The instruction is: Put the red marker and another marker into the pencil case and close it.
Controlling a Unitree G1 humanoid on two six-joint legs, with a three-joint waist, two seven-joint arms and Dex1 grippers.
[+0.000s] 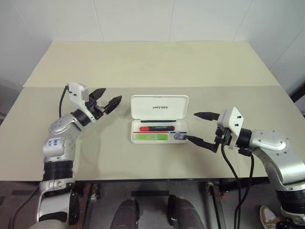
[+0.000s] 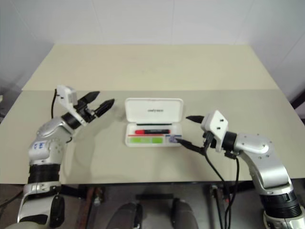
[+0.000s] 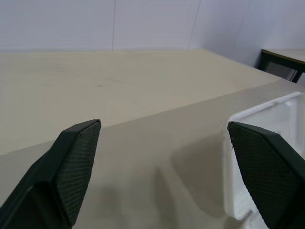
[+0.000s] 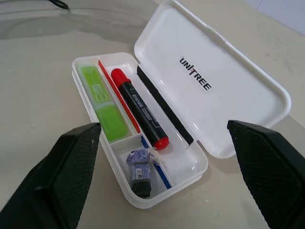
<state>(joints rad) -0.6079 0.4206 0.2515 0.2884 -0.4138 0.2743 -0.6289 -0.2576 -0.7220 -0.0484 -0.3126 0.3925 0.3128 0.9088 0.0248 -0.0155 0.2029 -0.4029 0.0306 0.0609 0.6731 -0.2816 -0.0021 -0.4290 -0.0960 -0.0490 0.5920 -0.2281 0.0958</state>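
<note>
At the centre of the head views the pencil case (image 1: 159,118) lies open on the counter (image 1: 143,71), lid tipped back. Inside, the red marker (image 4: 139,108) and the lime-green highlighter (image 4: 103,102) lie side by side (a small dark object (image 4: 139,169) sits in the end compartment). The left claw (image 1: 106,103), spread wide and empty, hovers left of the lid; the right claw (image 1: 204,128), also wide and empty, waits at the case's right end. Only closing remains, I judge. A sideways push on the lid could skid the light case instead of folding it shut.
</note>
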